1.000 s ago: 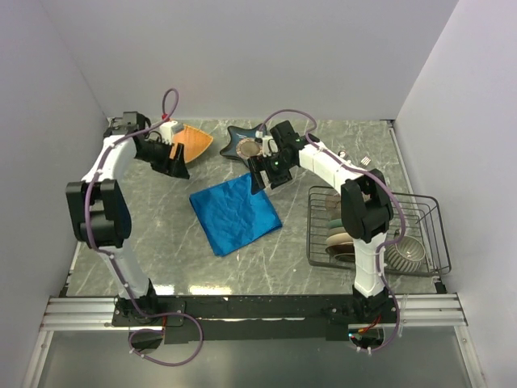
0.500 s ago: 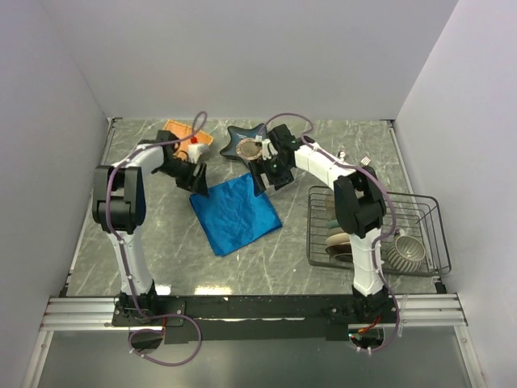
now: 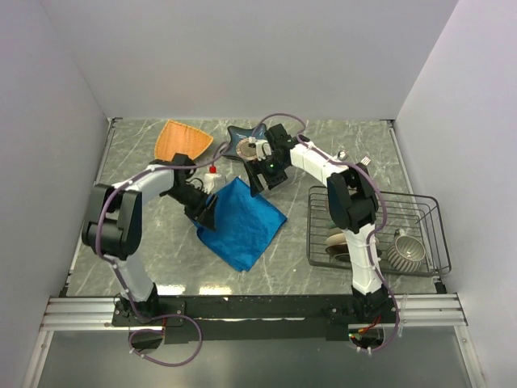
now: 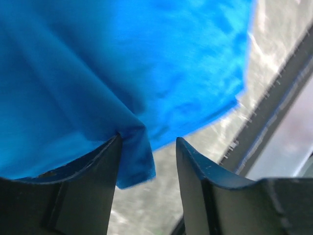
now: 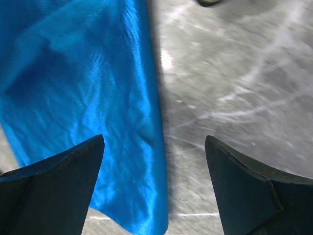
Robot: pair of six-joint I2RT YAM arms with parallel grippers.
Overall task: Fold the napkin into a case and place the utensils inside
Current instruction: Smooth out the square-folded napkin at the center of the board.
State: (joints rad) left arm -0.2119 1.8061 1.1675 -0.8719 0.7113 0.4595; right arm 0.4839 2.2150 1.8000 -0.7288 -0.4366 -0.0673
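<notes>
The bright blue napkin (image 3: 246,225) lies flat in the middle of the table. My left gripper (image 3: 205,213) is low at the napkin's left edge. In the left wrist view, the left gripper (image 4: 147,138) is open, and a lifted corner of the napkin (image 4: 134,147) hangs between its fingers against the left one. My right gripper (image 3: 260,181) hovers wide open over the far corner. In the right wrist view, the right gripper (image 5: 154,137) straddles the napkin's (image 5: 88,98) edge without touching it. Two small silver utensils (image 3: 342,153) lie at the back right, partly hidden by the arm.
An orange triangular dish (image 3: 182,139) sits at the back left, and a dark star-shaped dish (image 3: 241,142) is behind the right gripper. A wire rack (image 3: 420,218) holding bowls stands at the right. Walls close off three sides of the table.
The left arm swung from the orange dish down to the napkin's left edge, and its jaws narrowed. The napkin turned and shifted toward the front right. The right gripper lowered slightly.
</notes>
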